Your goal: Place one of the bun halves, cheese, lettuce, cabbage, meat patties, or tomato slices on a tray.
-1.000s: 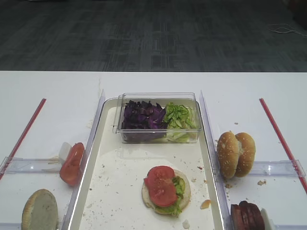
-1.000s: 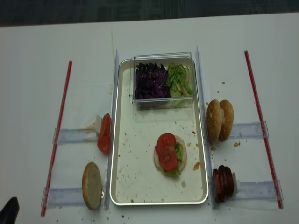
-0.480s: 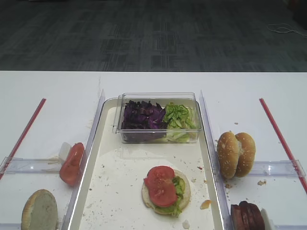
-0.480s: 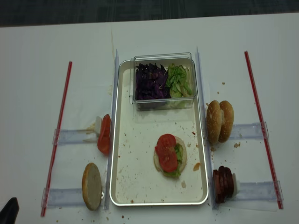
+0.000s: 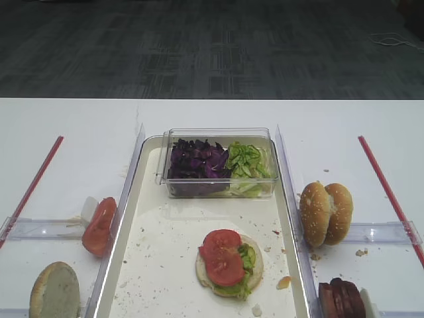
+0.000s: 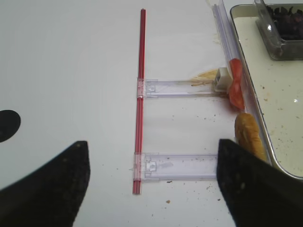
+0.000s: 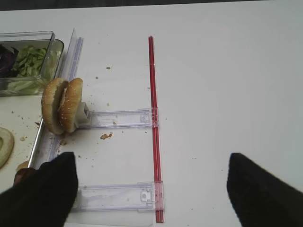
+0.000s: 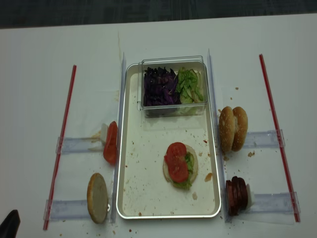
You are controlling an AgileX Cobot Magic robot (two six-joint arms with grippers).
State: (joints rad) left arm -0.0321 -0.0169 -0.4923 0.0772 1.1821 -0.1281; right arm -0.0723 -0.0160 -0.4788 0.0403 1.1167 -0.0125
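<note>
On the white tray lies a bun half topped with lettuce and two tomato slices. More tomato slices and one bun half stand left of the tray. Two seeded bun halves and the meat patties stand to its right. Cabbage and lettuce fill a clear box. No cheese shows. My left gripper and right gripper hang open over the table, holding nothing.
The clear box sits at the tray's far end. Red strips run down both sides of the table. Clear plastic racks hold the side ingredients. Crumbs speckle the tray.
</note>
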